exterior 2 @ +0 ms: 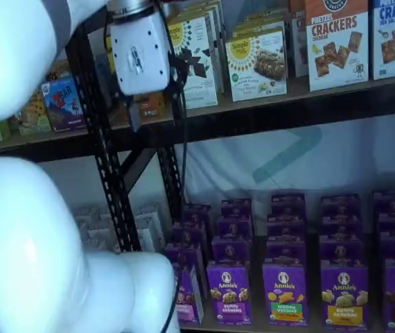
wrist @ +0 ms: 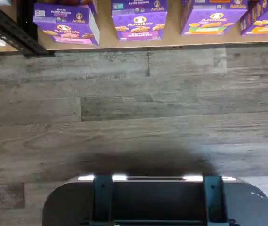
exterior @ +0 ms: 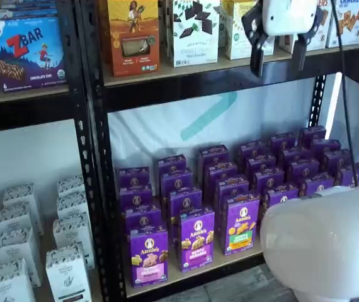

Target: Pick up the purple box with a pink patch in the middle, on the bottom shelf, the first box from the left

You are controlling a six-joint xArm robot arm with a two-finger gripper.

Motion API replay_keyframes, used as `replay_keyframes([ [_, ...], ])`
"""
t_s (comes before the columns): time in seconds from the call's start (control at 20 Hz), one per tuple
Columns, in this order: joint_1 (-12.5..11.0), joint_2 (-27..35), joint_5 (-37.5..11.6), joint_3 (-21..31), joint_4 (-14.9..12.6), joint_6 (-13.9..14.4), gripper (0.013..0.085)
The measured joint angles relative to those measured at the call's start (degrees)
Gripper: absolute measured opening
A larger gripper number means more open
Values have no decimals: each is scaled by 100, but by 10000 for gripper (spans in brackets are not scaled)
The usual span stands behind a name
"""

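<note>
The big white rounded arm (exterior 2: 24,229) of the robot is filling the near side of both shelf views, standing between the cameras and the black metal shelving with its perforated uprights (exterior: 94,157). Under it, the grey wood-plank floor (wrist: 138,108) is spreading across most of the wrist view, with a dark mount with teal brackets (wrist: 157,200) showing at that picture's edge. The light tan wooden bottom shelf (exterior: 198,269) is carrying rows of small purple cardboard snack boxes, lined up front to back. The shelf above is bearing taller orange and white cartons (exterior: 132,34).

The white-bodied gripper with two black fingers (exterior: 279,53) is hanging high up, level with that upper shelf and well apart from the purple rows. A plain gap is showing between its two fingers, so they are standing apart and holding nothing.

The small upright purple box with the round white logo and pink patch on its lower front (exterior: 148,255) is standing at the front of the bottom shelf, just beside the black upright, with a similar purple-labelled box (exterior: 196,238) right next to it.
</note>
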Motion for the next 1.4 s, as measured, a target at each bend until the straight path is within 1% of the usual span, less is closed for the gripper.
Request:
replay_keyframes([
  [0.25,31,-112,-475,576,74,43,850],
  [0.45,170,-262,-1000,1147,-23,154,850],
  [0.65,184,-285,-1381,1606,73,171,850],
  [0.75,295,-297,-1621,1854,-21,270,850],
  [0.95,319,-213,-1948,2185,-3,293,850],
  [1.15,311,-121,-2377,2524,45,273,850],
  [1.4,378,57,-2934,2867,-10,334,850],
])
